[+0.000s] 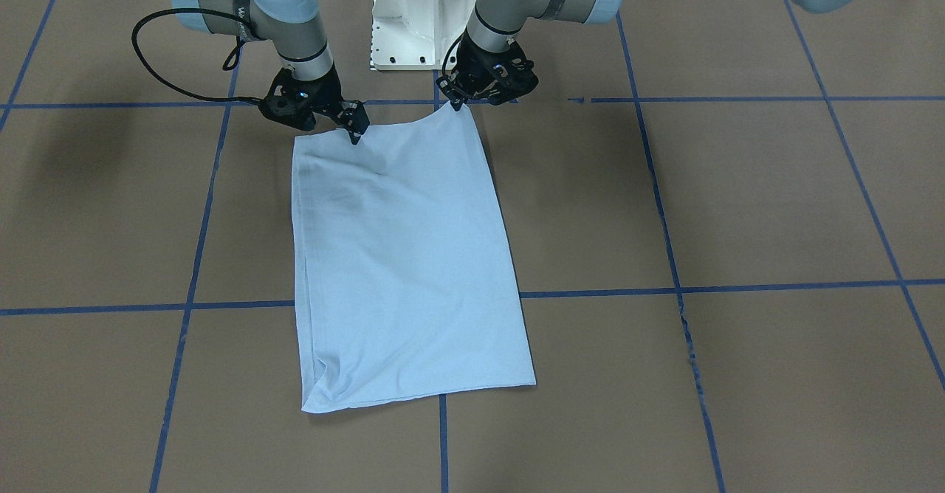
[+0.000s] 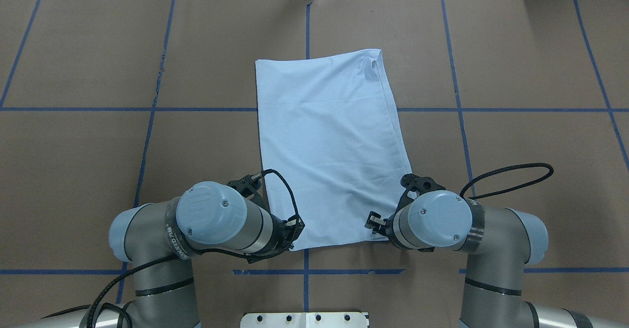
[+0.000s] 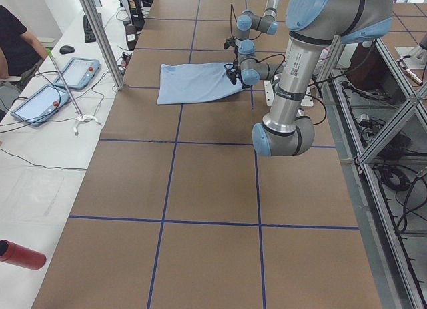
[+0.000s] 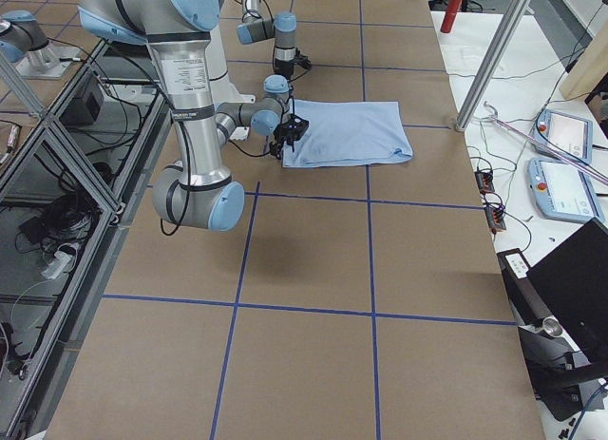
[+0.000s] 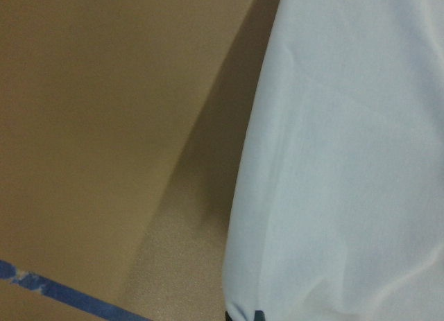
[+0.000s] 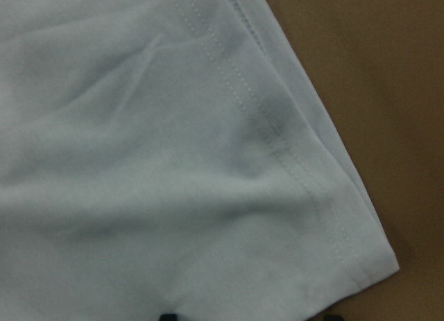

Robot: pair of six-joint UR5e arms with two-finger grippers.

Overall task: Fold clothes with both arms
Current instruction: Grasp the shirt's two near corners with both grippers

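The clothes are one light blue T-shirt [image 1: 406,257] [image 2: 329,136], folded into a long rectangle and lying flat on the brown table. Its print and tag are hidden. My left gripper [image 1: 456,103] [image 2: 295,232] is shut on the shirt's near corner, which is raised a little. In the left wrist view, its tips [image 5: 244,315] meet on the cloth's edge [image 5: 347,161]. My right gripper [image 1: 355,133] [image 2: 376,221] is at the other near corner. In the right wrist view, its two tips [image 6: 250,315] stand apart over the stitched hem [image 6: 291,161], so it is open.
The white pedestal base [image 1: 413,21] stands just behind the shirt's near edge. Blue tape lines [image 2: 457,109] cross the table. Beyond the far edge are tablets [image 3: 40,102], a person [image 3: 13,42], a metal post [image 3: 100,35] and a red cylinder [image 3: 20,254].
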